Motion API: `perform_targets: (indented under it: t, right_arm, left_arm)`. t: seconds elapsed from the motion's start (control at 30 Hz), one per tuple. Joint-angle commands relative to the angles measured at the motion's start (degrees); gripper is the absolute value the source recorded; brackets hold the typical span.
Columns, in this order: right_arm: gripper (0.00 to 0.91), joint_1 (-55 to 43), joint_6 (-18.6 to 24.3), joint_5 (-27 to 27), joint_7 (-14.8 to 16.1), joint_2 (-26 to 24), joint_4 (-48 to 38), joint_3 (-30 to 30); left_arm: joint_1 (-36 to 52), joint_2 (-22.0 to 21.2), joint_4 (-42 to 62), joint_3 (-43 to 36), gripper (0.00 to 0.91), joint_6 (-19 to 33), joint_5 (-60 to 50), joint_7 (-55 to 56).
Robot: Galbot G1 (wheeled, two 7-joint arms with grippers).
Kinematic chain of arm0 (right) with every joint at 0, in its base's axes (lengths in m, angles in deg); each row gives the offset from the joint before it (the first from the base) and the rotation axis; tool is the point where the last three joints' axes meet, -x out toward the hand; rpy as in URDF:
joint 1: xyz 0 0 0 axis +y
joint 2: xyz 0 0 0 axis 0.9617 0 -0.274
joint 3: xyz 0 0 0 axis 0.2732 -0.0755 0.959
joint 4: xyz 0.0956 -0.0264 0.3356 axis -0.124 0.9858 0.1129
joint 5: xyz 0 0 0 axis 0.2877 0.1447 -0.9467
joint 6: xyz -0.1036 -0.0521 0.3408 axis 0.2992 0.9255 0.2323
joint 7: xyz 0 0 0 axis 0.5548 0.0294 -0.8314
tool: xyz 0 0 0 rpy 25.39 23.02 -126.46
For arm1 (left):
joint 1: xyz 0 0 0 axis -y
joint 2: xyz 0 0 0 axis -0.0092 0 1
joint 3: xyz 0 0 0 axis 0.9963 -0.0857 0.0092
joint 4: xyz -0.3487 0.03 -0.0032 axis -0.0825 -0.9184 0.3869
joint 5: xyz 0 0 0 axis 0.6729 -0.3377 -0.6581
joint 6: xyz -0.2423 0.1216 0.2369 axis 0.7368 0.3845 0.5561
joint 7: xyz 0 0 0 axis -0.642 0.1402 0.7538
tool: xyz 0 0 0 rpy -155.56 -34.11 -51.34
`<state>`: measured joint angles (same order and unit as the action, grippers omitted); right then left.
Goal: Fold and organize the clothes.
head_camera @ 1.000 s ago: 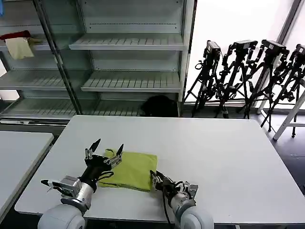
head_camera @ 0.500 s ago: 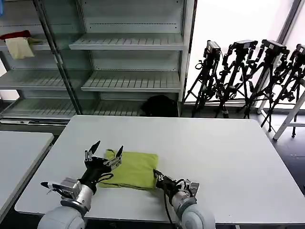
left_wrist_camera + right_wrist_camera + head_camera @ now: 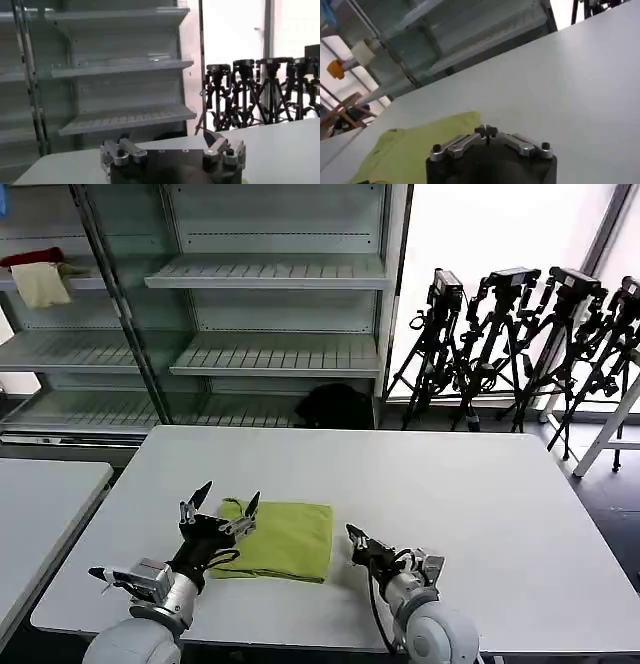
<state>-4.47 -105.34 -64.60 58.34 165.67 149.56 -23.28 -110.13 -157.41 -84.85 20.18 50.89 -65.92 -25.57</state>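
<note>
The clothes are one lime-green T-shirt [image 3: 287,539] lying folded into a small rectangle on the white table [image 3: 450,484], near its front left. My left gripper [image 3: 228,496] hovers open over the shirt's left end, its two fingers tilted upward with nothing between them. In the left wrist view the left gripper [image 3: 170,145] faces the shelving. My right gripper [image 3: 356,535] is shut and empty, resting low just right of the shirt's right edge and apart from it. From the right wrist, the right gripper [image 3: 486,131] has its tips pressed together, and the shirt [image 3: 415,150] lies beyond and beside them.
Grey metal shelving [image 3: 270,274] stands behind the table, with a beige cloth [image 3: 41,284] and a dark red cloth [image 3: 32,256] on an upper left shelf. Camera tripods [image 3: 520,344] line the back right. A second table [image 3: 45,494] sits at the left.
My right gripper has drawn back to the right, away from the shirt's right edge where it was a second ago. The shirt's right edge now lies flat. The left gripper has barely moved.
</note>
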Motion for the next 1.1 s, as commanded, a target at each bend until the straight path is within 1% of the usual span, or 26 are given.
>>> perform_targets:
  t: [0.03,0.1,0.17,0.3,0.43,0.47,0.5,0.53,0.73,1.1]
  right_arm:
    - [0.907,1.35,0.09,1.28,2.74,-0.32,-0.04,0.12]
    - [0.907,1.66,0.11,0.68,3.43,0.87,-0.26,-0.66]
    - [0.907,1.77,0.09,0.19,3.47,1.68,-0.61,-1.6]
    - [0.907,1.61,0.06,0.07,3.1,3.98,-2.53,-2.87]
    - [0.907,1.53,0.01,0.28,2.46,4.37,-3.01,-3.32]
    - [0.443,1.5,-0.03,0.51,2.15,4.35,-3.17,-3.44]
    - [0.202,1.47,-0.05,0.74,1.75,4.33,-3.47,-3.67]
    - [0.0,1.45,-0.07,0.85,1.48,4.36,-3.79,-3.84]
    - [0.0,1.45,0.01,1.35,2.29,4.84,-4.83,-4.07]
    - [0.0,0.58,0.04,0.69,1.95,5.17,-3.87,-3.73]
  left_arm:
    - [-0.16,-0.3,0.23,-0.12,0.907,-0.06,-0.2,-0.03]
    - [-0.29,-0.33,0.16,-0.15,0.907,-0.06,-0.25,-0.05]
    - [-0.51,-0.39,0.05,-0.07,0.907,-0.06,-0.29,-0.08]
    - [-1.14,-0.29,-0.08,0.17,0.907,0.03,-0.34,-0.26]
    - [-1.3,-0.3,0.16,0.3,0.907,0.09,-0.3,-0.32]
    - [-1.28,-0.34,0.23,0.29,0.907,0.11,-0.29,-0.32]
    - [-1.19,-0.39,0.35,0.2,0.907,0.12,-0.3,-0.31]
    - [-1.11,-0.41,0.48,0.11,0.907,0.13,-0.3,-0.33]
    - [-0.71,-0.38,0.69,-0.11,0.907,0.1,-0.28,-0.37]
    - [-0.93,-0.31,0.79,0.05,0.907,0.17,-0.23,-0.38]
